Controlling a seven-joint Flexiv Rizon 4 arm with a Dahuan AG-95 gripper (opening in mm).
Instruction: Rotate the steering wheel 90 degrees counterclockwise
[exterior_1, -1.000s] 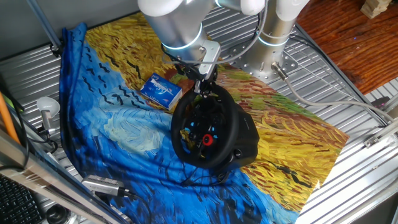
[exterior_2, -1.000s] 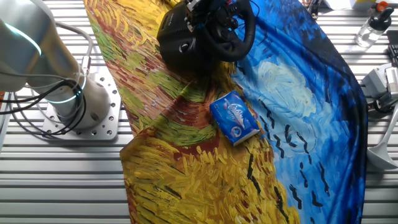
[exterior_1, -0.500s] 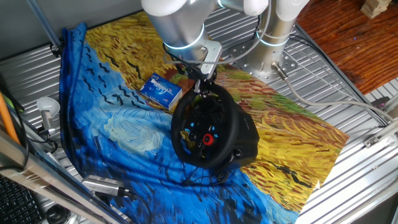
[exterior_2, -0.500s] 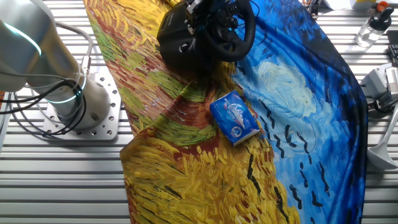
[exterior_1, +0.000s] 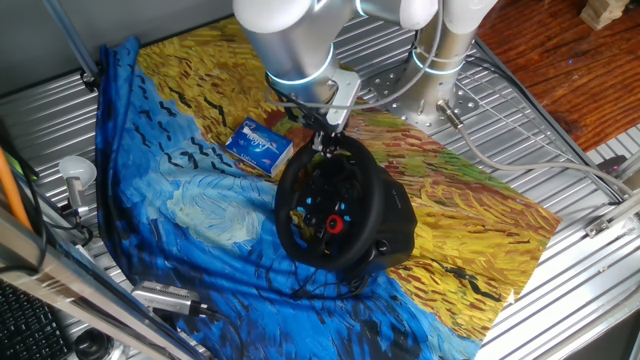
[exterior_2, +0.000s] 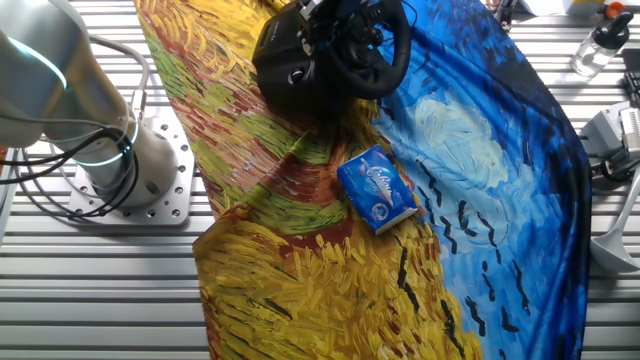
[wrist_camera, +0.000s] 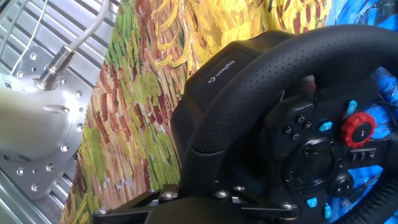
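In the hand view the wheel (wrist_camera: 261, 93) fills the frame just ahead of the gripper (wrist_camera: 205, 202), its rim arcing across the black base (wrist_camera: 211, 87) and the red button (wrist_camera: 359, 130) on the hub at far right; the fingers are out of sight, so I cannot tell whether they are spread or closed on the rim. In one fixed view the wheel (exterior_1: 330, 205) sits mid-cloth (exterior_1: 190, 190), its face tilted up toward the blue side, base behind on the yellow side. The arm (exterior_1: 295, 45) comes down from above to the rim's top edge, gripper (exterior_1: 326, 140) there, with the blue box (exterior_1: 258, 143) just beside and beyond the wheel.
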